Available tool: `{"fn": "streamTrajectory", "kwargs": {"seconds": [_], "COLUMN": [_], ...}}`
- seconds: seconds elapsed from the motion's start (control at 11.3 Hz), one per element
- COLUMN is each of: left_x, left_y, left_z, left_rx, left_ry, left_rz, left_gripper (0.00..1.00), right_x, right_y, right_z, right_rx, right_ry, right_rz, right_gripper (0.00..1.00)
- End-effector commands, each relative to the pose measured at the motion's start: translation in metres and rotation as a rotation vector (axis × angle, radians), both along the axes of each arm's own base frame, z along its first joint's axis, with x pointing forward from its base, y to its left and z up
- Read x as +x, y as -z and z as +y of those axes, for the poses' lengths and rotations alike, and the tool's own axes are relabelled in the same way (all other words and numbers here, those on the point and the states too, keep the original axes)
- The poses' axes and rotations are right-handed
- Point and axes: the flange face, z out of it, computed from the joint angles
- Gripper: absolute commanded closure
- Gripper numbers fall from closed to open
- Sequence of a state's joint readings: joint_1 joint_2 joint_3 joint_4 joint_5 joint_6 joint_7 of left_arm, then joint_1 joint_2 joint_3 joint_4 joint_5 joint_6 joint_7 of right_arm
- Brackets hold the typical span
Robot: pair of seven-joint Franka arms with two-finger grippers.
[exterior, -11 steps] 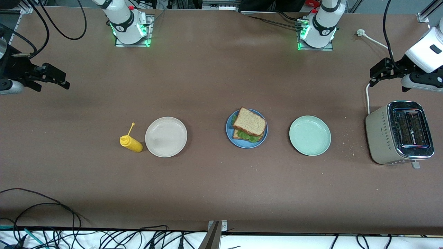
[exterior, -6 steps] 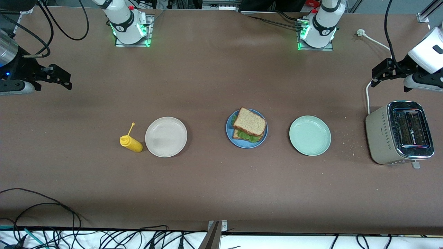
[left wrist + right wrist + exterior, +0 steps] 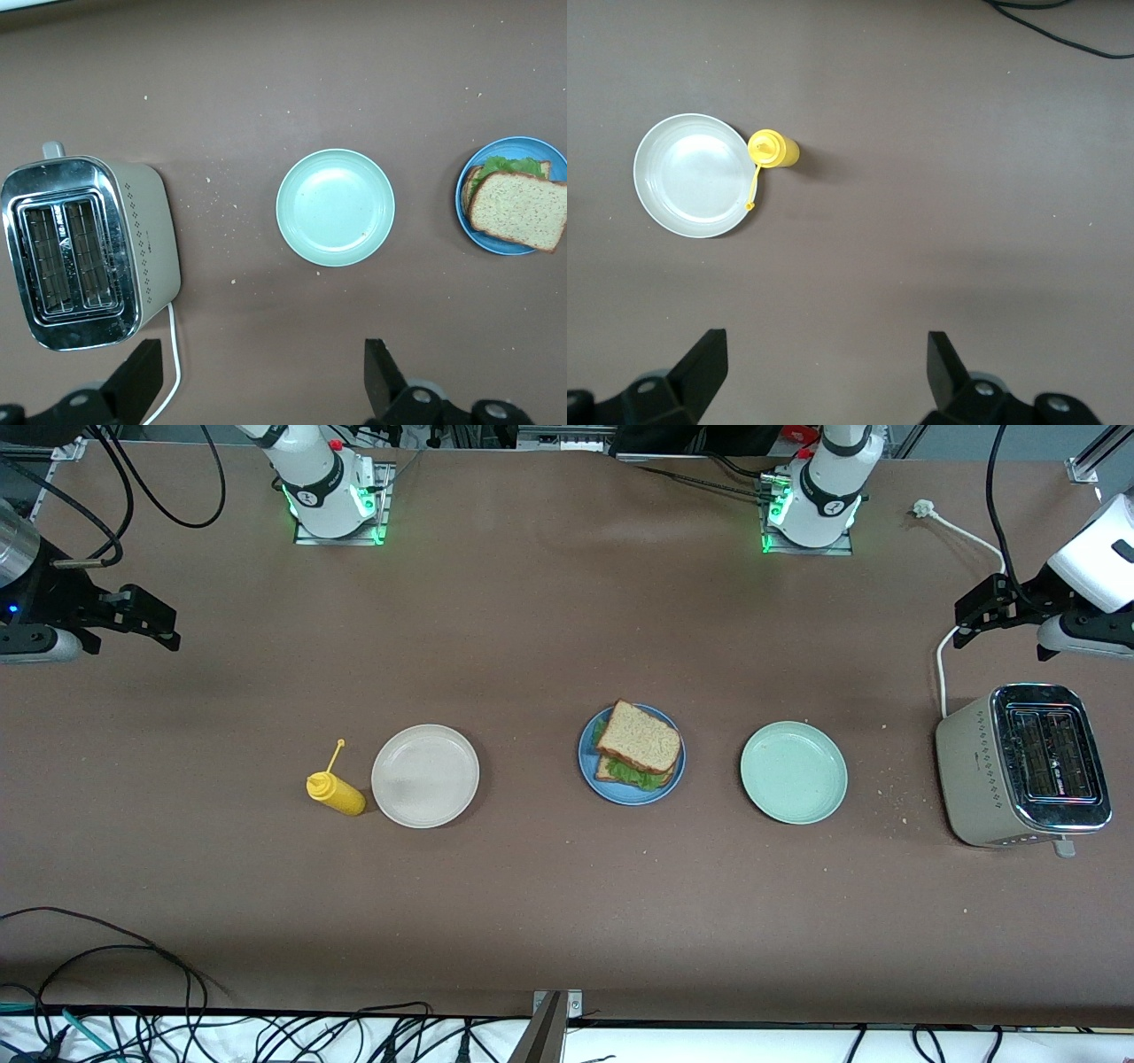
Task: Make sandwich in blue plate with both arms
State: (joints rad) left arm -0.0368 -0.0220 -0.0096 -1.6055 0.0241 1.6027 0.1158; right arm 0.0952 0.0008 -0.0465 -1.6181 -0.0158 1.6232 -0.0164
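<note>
nearest the front camera, a row of things runs across the brown table (image 3: 549,921). toward the right arm's end stands a yellow plastic squeeze bottle (image 3: 336,792) with its cap hanging open, just beside a round off-white plate (image 3: 425,776). about mid-table sits the round matte blue plate (image 3: 632,795) with the sandwich (image 3: 640,744) on it: two square slices of brown bread, the top one set a little askew, with ruffled green lettuce showing between them at the edge nearer the camera. next toward the left arm's end is a round pale green plate (image 3: 794,771), bare, with crumbs scattered on the table near it. at that end of the row stands a beige two-slot toaster with a chrome top (image 3: 1021,765), its white cord (image 3: 944,660) running farther from the camera.

farther off, the left gripper (image 3: 974,614) hangs in the air over the cord, near the toaster, fingers (image 3: 381,376) spread wide and holding nothing. the right gripper (image 3: 152,622) hangs over bare table at the right arm's end, fingers (image 3: 943,363) likewise released and empty. both are well apart from the sandwich.
</note>
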Motion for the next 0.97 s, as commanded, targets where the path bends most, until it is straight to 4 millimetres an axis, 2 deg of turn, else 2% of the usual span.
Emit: {"fn": "streamTrajectory", "kwargs": {"seconds": [0.0,0.88], "left_x": [-0.009,-0.0103], "left_y": [-0.0046,-0.0063], "left_z": [-0.0002,-0.0002], "left_rx": [0.027,0.029], "left_ry": [-0.001,-0.002], "left_rz": [-0.007,-0.01], "left_gripper": [0.0,0.0], "right_x": [-0.0046,-0.0026], "right_y": [-0.0133,-0.0156], "right_z": [-0.0014,-0.0039], "right_rx": [-0.018,-0.02], "right_ry": [0.004,0.011], "right_rz": [-0.011,-0.015], "right_gripper": [0.0,0.0]}}
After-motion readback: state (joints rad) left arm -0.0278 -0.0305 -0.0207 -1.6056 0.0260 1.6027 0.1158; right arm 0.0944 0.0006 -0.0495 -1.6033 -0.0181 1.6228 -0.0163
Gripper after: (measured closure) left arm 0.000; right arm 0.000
